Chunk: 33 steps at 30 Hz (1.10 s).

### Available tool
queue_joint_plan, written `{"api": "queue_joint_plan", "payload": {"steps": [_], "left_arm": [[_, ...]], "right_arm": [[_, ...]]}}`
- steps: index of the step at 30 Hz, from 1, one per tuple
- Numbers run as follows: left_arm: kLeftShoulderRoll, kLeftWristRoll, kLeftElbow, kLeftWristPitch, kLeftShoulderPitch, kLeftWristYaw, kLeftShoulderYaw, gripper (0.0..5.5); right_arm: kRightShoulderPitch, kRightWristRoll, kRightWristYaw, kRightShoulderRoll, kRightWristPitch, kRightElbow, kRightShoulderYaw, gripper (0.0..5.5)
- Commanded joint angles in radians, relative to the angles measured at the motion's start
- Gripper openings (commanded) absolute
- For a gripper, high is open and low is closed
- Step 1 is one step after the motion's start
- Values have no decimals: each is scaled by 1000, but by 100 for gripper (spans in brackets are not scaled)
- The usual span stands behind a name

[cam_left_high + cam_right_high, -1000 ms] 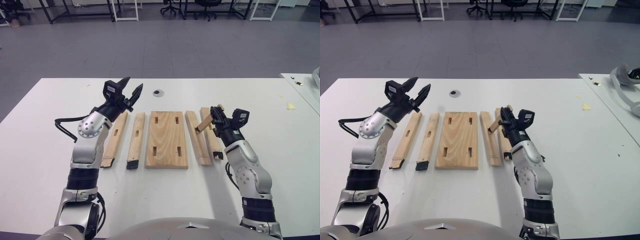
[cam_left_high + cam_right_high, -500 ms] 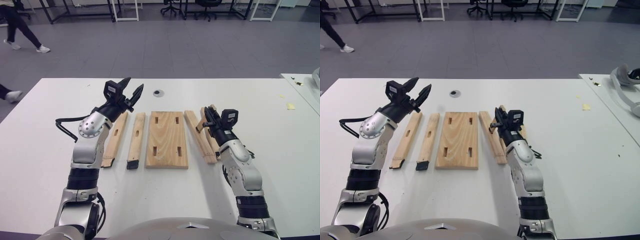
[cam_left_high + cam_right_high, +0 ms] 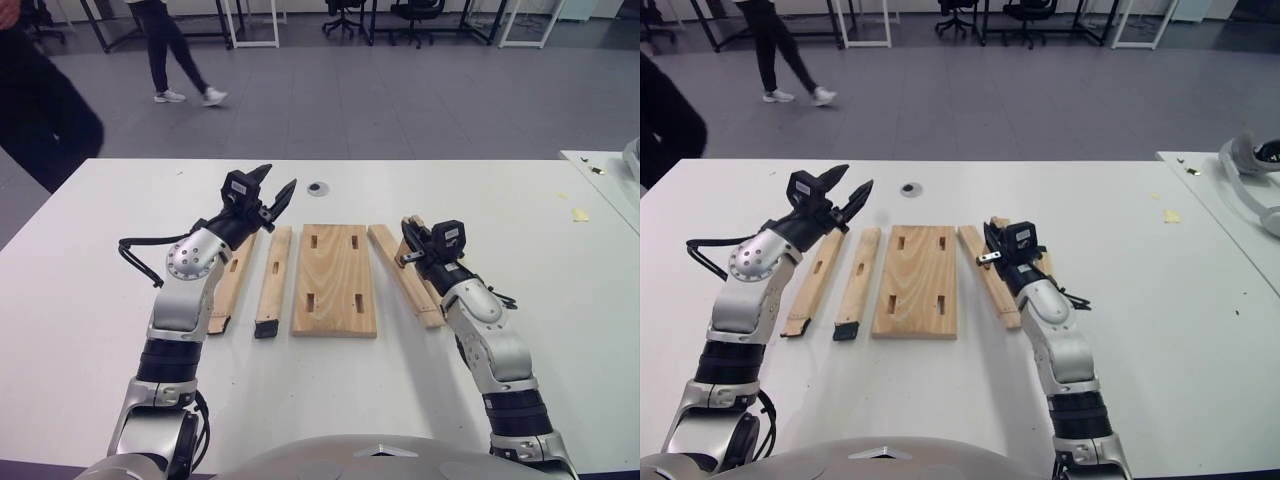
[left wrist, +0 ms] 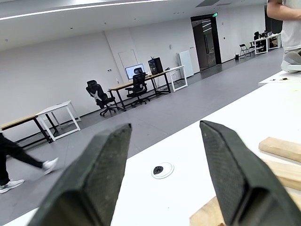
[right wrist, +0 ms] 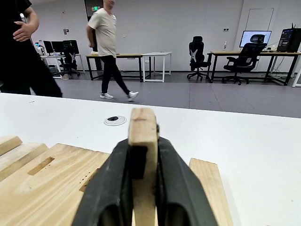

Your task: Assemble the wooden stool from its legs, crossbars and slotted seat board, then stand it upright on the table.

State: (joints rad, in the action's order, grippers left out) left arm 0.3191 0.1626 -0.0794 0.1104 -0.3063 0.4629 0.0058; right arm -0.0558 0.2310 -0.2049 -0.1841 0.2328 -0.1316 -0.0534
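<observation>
The slotted seat board point(image 3: 334, 278) lies flat mid-table. Two long wooden pieces point(image 3: 232, 278) point(image 3: 272, 276) lie side by side to its left. To its right, a third long piece point(image 3: 405, 272) lies at a slant, and another piece point(image 3: 1043, 262) lies partly under my right arm. My left gripper point(image 3: 277, 180) hovers open above the far ends of the left pieces, its fingers point(image 4: 230, 174) partly spread. My right gripper point(image 3: 410, 250) hangs low over the right-hand pieces, shut on a short wooden piece point(image 5: 143, 129) that stands between its fingers point(image 5: 113, 188).
A round cable grommet point(image 3: 318, 186) sits in the table behind the board. A small yellow scrap point(image 3: 580, 212) lies far right. A white object point(image 3: 1252, 165) rests on the neighbouring table. Bare tabletop stretches in front of the parts and on both sides.
My right gripper has moved inward and down with the short wooden piece, which now points more steeply up. The slanted long piece beside the board has shifted. My left gripper has drifted slightly right.
</observation>
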Motion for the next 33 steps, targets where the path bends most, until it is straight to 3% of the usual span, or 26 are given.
{"api": "queue_joint_plan", "payload": {"steps": [1, 9, 18, 33], "left_arm": [[9, -12, 11, -11, -1, -1, -1, 266], [5, -17, 21, -26, -4, -2, 2, 266], [-1, -22, 13, -28, 9, -7, -5, 266], [10, -69, 30, -50, 6, -6, -38, 266]], "right_arm": [[66, -19, 11, -6, 62, 58, 16, 41], [31, -17, -17, -24, 98, -30, 20, 190], [-10, 37, -62, -88, 480, -152, 4, 368], [-35, -11, -40, -132, 714, -107, -32, 368]]}}
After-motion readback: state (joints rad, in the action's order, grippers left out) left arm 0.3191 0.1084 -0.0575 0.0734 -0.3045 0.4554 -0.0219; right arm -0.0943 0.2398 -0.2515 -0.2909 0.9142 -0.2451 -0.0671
